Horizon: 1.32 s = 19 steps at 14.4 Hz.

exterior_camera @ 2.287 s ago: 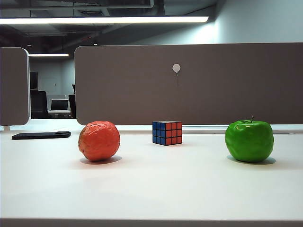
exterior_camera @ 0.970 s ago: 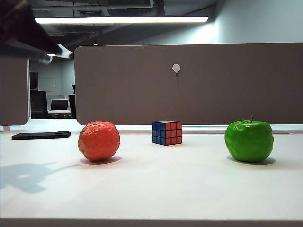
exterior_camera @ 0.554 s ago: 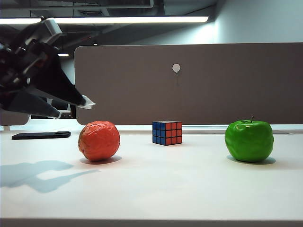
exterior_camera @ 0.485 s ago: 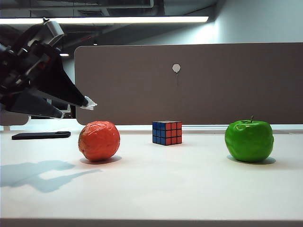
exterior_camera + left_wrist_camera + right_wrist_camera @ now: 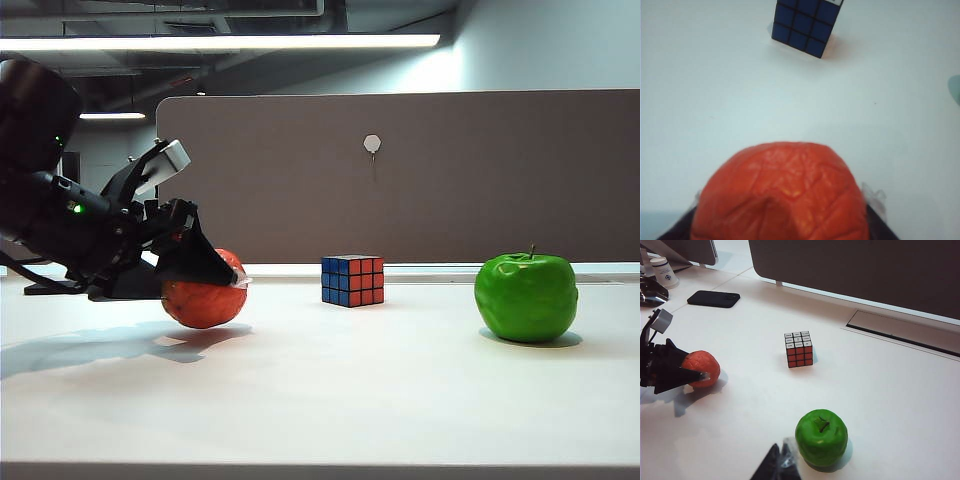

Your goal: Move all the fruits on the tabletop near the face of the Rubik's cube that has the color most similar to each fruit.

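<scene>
The orange-red fruit (image 5: 205, 305) lies left of the Rubik's cube (image 5: 353, 280) on the white tabletop (image 5: 400, 400). My left gripper (image 5: 232, 278) reaches in low from the left, one finger on each side of the fruit and pressed against it. In the left wrist view the fruit (image 5: 780, 175) fills the space between the jaws of the left gripper (image 5: 782, 200), and the cube's blue face (image 5: 805, 25) lies beyond. The green apple (image 5: 527, 297) stands on the right. My right gripper (image 5: 780, 442) hovers high above the table, shut and empty. The cube's red-orange face (image 5: 800, 356) shows there.
A grey-brown partition panel (image 5: 400, 180) closes off the back of the desk. A black phone (image 5: 713, 298) and a white cup (image 5: 664, 271) sit at the far left. A recessed slot (image 5: 900, 330) runs along the back edge.
My left arm has swung down from the upper left, and its jaws now sit around the orange-red fruit, which has shifted slightly. Cube and apple have not moved.
</scene>
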Tool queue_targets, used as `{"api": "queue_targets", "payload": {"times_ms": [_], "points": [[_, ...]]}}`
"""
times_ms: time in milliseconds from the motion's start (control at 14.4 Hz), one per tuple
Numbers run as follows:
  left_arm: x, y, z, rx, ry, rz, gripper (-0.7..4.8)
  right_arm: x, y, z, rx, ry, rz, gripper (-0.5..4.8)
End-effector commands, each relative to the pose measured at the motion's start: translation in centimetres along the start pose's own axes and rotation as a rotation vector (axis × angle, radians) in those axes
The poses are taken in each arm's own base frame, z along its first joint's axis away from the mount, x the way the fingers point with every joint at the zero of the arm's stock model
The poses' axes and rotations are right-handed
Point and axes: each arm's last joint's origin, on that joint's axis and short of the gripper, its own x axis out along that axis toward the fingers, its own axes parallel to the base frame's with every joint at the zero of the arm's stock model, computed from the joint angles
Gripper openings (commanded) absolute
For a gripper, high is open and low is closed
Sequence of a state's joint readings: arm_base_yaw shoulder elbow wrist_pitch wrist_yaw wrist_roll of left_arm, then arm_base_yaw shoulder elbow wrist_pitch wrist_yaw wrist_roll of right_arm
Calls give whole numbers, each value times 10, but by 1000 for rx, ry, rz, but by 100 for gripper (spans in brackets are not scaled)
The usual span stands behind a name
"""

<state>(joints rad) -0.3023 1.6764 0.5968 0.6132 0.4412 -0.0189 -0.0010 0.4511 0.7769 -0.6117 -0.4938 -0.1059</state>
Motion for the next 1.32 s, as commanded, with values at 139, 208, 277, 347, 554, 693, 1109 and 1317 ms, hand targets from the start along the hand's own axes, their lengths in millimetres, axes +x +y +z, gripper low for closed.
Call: {"api": "queue_targets", "payload": {"times_ms": [139,208,277,347,554,693,1109,1317], "points": [[70,-62,36,76,-104,-166,341,8,-3,-12,20,32,6,0],[101,-59,57,32,-143,-181,341,8,-3,-12,20,33,6,0],[109,-60,62,35,-144,-188,341,8,-3,-12,20,33,6,0],[117,-63,71,45,-165,-198,342,8,-3,-12,19,33,6,0],[147,-60,79,96,-193,-181,342,8,-3,-14,22,37,6,0],[158,-57,81,94,-189,-176,342,8,-3,-14,23,38,7,0],[157,-56,87,121,-256,-111,440,8,-2,-18,46,82,11,0],[143,-63,113,152,-398,-133,440,8,-2,-18,46,82,11,0]]}}
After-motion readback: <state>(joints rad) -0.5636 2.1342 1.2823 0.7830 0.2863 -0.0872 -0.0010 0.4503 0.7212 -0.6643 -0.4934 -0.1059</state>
